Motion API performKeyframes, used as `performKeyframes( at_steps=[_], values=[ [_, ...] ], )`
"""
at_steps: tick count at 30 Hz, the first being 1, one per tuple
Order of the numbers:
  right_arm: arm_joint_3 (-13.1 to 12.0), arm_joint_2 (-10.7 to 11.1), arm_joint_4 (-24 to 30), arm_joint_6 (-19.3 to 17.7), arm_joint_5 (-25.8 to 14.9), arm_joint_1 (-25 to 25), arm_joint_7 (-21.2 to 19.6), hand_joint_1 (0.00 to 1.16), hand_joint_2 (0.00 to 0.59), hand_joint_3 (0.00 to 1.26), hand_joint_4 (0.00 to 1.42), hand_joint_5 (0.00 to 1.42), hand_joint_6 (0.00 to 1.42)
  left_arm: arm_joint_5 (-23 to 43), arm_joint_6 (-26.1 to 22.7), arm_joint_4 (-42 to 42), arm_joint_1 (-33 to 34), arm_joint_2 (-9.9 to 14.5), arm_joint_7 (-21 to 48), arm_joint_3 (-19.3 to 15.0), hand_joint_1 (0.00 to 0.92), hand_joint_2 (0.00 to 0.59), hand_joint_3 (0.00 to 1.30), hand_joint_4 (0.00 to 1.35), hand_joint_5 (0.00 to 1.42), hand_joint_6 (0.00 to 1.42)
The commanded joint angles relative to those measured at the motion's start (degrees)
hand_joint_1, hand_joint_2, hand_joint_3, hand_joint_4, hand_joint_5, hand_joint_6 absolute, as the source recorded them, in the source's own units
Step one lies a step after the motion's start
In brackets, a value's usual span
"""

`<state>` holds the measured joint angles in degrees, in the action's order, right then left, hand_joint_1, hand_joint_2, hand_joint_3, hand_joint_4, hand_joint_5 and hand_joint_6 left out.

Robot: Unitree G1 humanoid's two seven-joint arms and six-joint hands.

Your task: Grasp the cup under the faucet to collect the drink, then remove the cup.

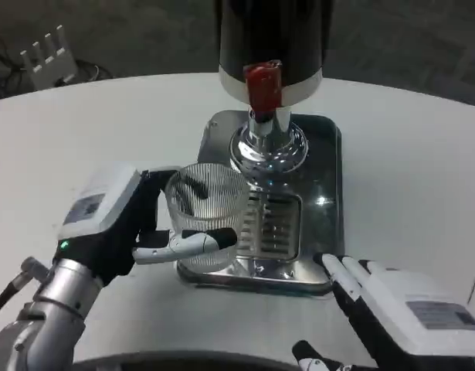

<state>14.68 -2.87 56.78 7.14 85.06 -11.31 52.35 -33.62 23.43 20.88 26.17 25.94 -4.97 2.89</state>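
The dispenser (pixel 272 39) behind the left hand (pixel 117 220) is cut off by the top edge, so its upper body is unseen. The right hand (pixel 403 313) runs off the bottom edge, hiding its wrist. The cup (pixel 206 212) covers part of the left hand's fingers (pixel 187 243). Whether the cup holds liquid cannot be told.

Head view: a single camera mounted high on the robot looks steeply down and forward at close range over the white table (pixel 422 154). The drink dispenser (pixel 272 46) is cropped by the top edge; the floor (pixel 106 31) shows beyond the table's far rim.
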Motion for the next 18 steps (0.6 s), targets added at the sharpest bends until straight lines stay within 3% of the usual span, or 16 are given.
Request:
performKeyframes(
  at_steps=[1,9,18],
  values=[
    [-0.19,-0.86,0.61,-0.94,-0.88,-0.59,0.98,0.31,0.421,0.0,0.0,0.0,0.0,-1.08,-0.67,5.19,5.66,0.06,-2.98,1.89,0.313,0.256,1.03,1.05,1.25,1.38],
    [-1.14,-1.24,1.53,-1.03,-1.36,-0.73,1.42,0.31,0.421,0.0,0.0,0.0,0.0,-2.65,-2.89,15.58,13.67,-0.68,-5.61,6.42,0.313,0.256,1.03,1.05,1.25,1.38],
    [-2.26,-1.31,2.18,-0.77,-2.65,-1.67,1.47,0.31,0.421,0.0,0.0,0.0,0.0,-3.41,-4.1,20.06,19.62,-2.1,-6.21,10.47,0.311,0.253,1.0,1.03,1.22,1.38]
  ],
)
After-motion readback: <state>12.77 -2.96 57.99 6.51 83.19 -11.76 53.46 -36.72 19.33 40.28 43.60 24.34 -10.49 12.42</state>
